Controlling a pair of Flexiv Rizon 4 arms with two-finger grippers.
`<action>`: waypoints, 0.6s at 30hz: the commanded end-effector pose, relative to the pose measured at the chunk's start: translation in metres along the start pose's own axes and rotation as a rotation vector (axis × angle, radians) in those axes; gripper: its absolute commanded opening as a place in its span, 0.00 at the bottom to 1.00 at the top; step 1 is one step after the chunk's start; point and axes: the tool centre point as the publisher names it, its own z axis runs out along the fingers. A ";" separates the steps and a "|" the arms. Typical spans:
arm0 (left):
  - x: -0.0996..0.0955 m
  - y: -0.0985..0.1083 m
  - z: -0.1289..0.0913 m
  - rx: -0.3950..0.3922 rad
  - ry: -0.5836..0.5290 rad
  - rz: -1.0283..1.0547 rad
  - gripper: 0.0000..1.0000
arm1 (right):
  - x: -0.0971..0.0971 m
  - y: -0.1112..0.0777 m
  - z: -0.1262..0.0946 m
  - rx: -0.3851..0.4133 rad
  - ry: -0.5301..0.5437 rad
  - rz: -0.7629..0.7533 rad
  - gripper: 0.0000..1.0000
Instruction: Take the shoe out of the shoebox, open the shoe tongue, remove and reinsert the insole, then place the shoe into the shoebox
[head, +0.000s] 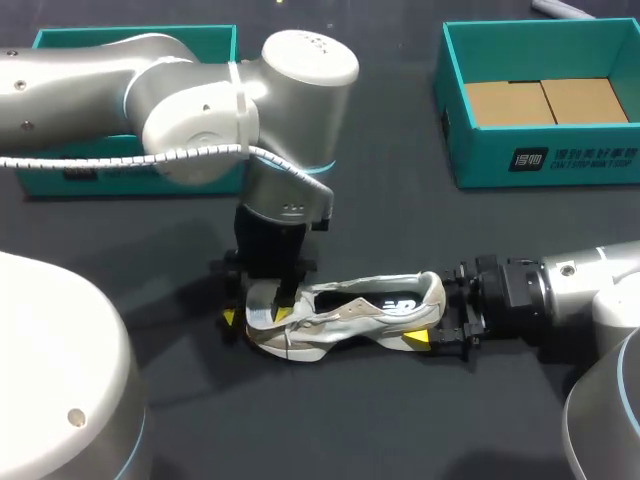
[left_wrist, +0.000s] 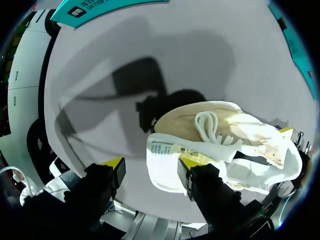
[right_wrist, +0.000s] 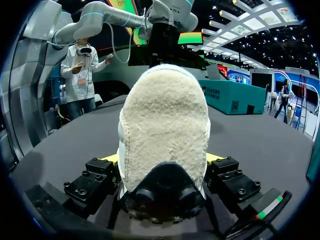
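The right claw (right_wrist: 161, 160) clamped the shoe (head: 345, 312) by its heel on the bench (head: 400, 230); the left claw (left_wrist: 152, 167) stood wide apart above the shoe, one finger against the tongue (left_wrist: 165, 150).

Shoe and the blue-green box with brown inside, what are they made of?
The shoe looks like soft pale fabric. Its heel is fuzzy, maybe suede or fleece, and it has white cord laces. The shoebox looks like matte cardboard: teal walls, plain brown floor, straight folded edges.
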 end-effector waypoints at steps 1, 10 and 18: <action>0.005 -0.002 0.003 -0.007 -0.026 0.002 0.71 | 0.000 0.000 -0.001 0.004 0.000 0.000 0.00; -0.007 0.011 -0.033 0.066 0.005 0.046 0.69 | 0.000 0.000 -0.001 0.004 0.000 0.000 0.00; -0.003 0.025 -0.077 0.157 0.101 0.132 0.69 | 0.000 0.000 -0.001 0.004 0.000 0.000 0.00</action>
